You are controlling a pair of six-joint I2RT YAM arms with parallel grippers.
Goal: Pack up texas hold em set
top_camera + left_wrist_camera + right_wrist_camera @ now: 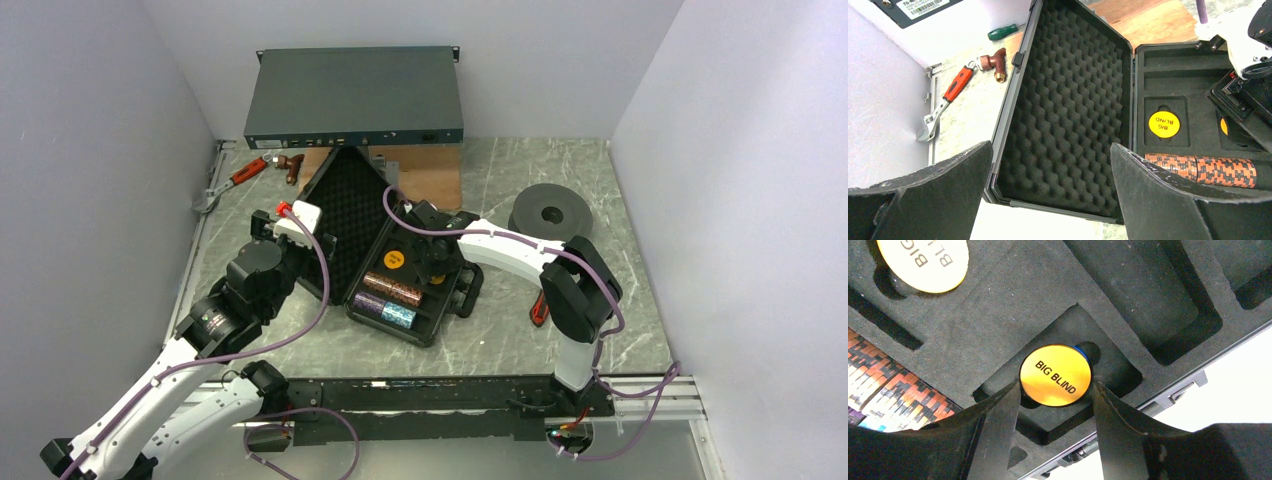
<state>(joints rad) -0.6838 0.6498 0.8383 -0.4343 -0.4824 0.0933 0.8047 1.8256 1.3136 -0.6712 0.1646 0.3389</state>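
The black case (345, 215) lies open, foam lid to the left (1073, 100). Its base holds brown (392, 288), purple (368, 302) and teal (398, 317) chip rolls and a yellow "BIG BLIND" disc (393, 260). That disc (1164, 123) and the brown roll (1203, 167) also show in the left wrist view. My right gripper (1055, 405) is partly open around a second orange-yellow "BIG BLIND" disc (1055, 375) over a square foam pocket; a blue edge shows behind it. My left gripper (1050, 200) is open and empty above the lid's near edge.
The big grey rack unit (355, 95) stands at the back. A red-handled wrench (235, 180) and a brass fitting (292, 165) lie left of the case. A black round weight (550, 212) and a red-black tool (538, 308) lie right of it.
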